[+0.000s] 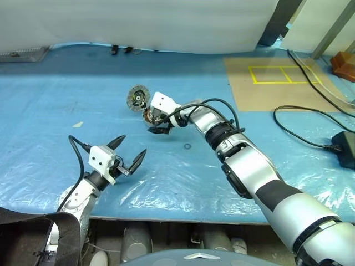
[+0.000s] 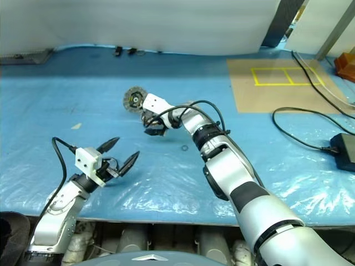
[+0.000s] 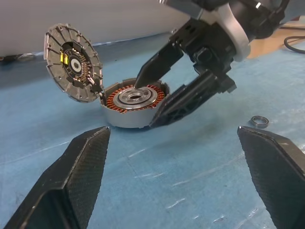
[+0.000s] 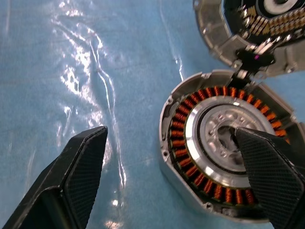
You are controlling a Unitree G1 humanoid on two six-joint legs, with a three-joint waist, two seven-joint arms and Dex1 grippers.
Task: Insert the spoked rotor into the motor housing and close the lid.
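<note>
Copper windings ring the silver centre of the motor housing, which sits on the blue plastic sheet covering the table, mid-table. Its hinged lid stands open, tilted up beside it. Right gripper hangs over the housing with its 2 fingers spread, 1 above the centre, 1 outside the rim, grasping nothing. Left gripper hovers nearer the table edge, released, empty. Small dark ring lies on the sheet near the housing

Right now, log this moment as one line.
right gripper: open, over motor housing | lid: hinged open | left gripper: open, apart
</note>
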